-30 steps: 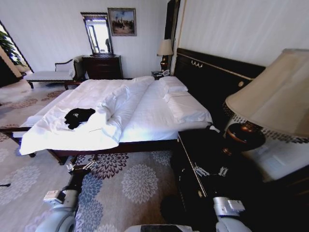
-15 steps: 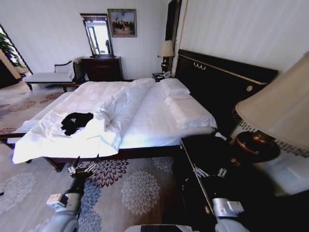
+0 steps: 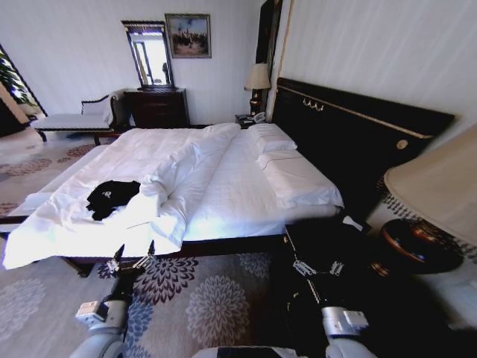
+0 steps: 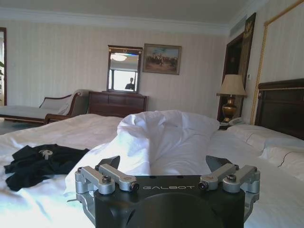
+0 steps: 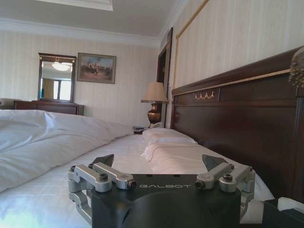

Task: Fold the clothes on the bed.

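Observation:
The clothes, a crumpled black T-shirt with a bit of white print, lie on the white bedding near the foot of the bed; they also show in the left wrist view. My left gripper hangs open over the carpet just short of the bed's near side rail, and its open fingers frame the rumpled duvet. My right gripper is open too, held low over the dark nightstand beside the bed, facing the pillows and headboard.
A table lamp with a beige shade stands on the nightstand at right. A dark dresser with a mirror, a chaise and a second lamp line the far wall. Patterned carpet lies between me and the bed.
The whole head view has shifted: the bed and T-shirt slid left and lower, the lamp moved toward the right edge. Both grippers keep their pose.

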